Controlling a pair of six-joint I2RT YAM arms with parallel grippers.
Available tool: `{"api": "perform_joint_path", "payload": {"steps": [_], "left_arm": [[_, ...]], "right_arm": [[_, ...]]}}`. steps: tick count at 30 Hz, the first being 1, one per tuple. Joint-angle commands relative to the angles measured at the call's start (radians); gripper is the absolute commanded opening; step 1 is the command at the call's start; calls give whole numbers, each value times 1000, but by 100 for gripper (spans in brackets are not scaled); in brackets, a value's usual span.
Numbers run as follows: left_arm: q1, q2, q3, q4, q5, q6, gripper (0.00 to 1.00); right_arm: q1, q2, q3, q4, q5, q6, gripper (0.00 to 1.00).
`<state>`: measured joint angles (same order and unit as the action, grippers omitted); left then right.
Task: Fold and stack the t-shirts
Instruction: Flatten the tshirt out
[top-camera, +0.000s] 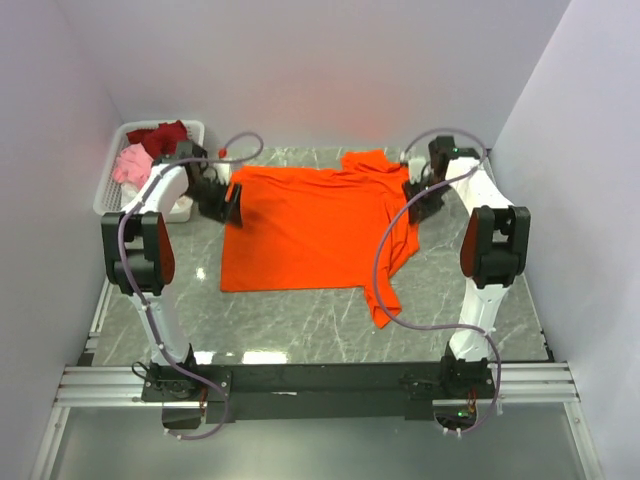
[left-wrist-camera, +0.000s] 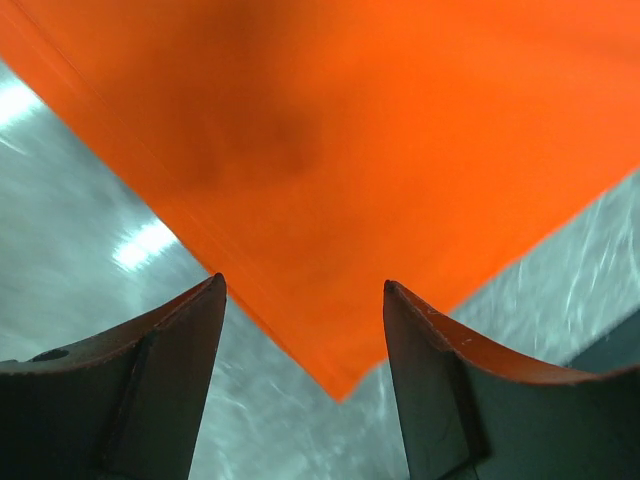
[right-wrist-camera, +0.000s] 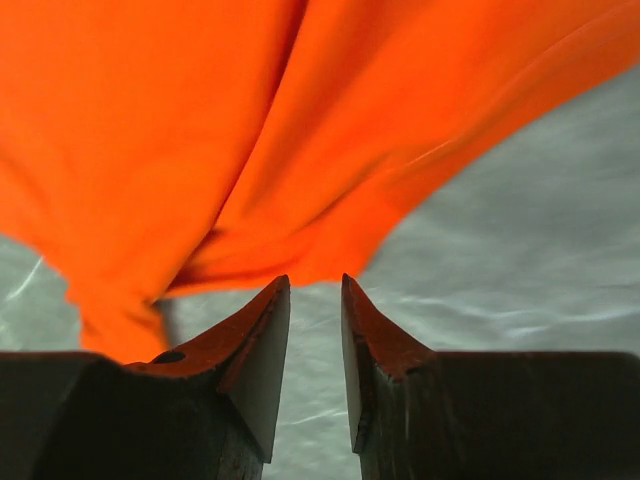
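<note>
Left hand (top-camera: 230, 203) sits at the far left corner of the orange t-shirt (top-camera: 310, 225), its fingers spread wide and gripping nothing. On my left wrist feed that corner of the shirt (left-wrist-camera: 350, 130) lies flat on the table, pointing in between the two fingers (left-wrist-camera: 190, 330). Right hand (top-camera: 415, 205) is at the shirt's rumpled right edge. On my right wrist feed its fingers (right-wrist-camera: 265, 330) are narrowed to a slit with only table showing through, and the bunched cloth (right-wrist-camera: 200, 130) lies just past the tips. Most of the shirt lies flat on the grey marbled table (top-camera: 300, 320). Left of the shirt's far corner stands a white basket (top-camera: 108, 190) holding a dark red t-shirt (top-camera: 160, 135) and a pink t-shirt (top-camera: 130, 165)
</note>
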<state>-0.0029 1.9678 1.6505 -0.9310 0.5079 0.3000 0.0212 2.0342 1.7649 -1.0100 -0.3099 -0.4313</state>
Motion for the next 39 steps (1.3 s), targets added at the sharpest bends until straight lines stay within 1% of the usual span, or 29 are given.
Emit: {"api": "perform_joint_path", "payload": {"steps": [1,5,7,10,11,14,15,19,22,23,24,25,27,28,30,31,32,35,39], "left_arm": [[-14,-73,-89,-34,-3,50,70],[-32,-69,-161,9,-75,27,70],[-37,-57,-178,30,-106,11,70],[-39,-23,-190,61,-161,-16,69],[-37,-15,-196,69,-186,-21,69],[-34,9,-207,72,-219,-32,69],[-26,25,-207,61,-230,-32,69],[-9,40,-213,49,-275,-22,68],[0,57,-212,47,-328,-15,67],[29,60,-196,44,-328,-15,66],[32,57,-186,40,-295,-7,66],[34,46,-175,44,-284,5,66],[27,0,-161,31,-218,36,67],[24,-16,-153,11,-142,66,67],[9,-67,-159,-14,-91,105,68],[-27,-87,-185,-20,-88,137,67],[-67,-122,-204,-20,-86,149,68],[-135,-158,-300,10,-115,162,68],[-152,-146,-371,26,-111,134,67]], "right_arm": [[12,-83,-91,-22,-90,63,34],[45,-103,-205,40,-58,77,34],[57,-89,-232,59,-28,81,34],[74,-63,-277,114,66,100,34],[72,-54,-288,132,121,103,35],[72,-28,-311,149,216,97,34],[69,-28,-321,154,283,91,35],[30,-52,-357,163,399,31,34],[-16,-57,-332,169,477,0,34],[-17,-60,-300,166,479,-6,34],[-42,-65,-280,156,445,-7,34],[-43,-74,-262,133,421,-7,35],[-38,-115,-219,90,324,-12,36],[-26,-132,-213,50,236,-8,36],[11,-186,-223,18,158,-14,36],[46,-201,-235,5,122,-12,36],[62,-225,-269,2,108,-12,36],[103,-232,-333,7,92,9,35],[106,-204,-389,31,113,23,34]]}}
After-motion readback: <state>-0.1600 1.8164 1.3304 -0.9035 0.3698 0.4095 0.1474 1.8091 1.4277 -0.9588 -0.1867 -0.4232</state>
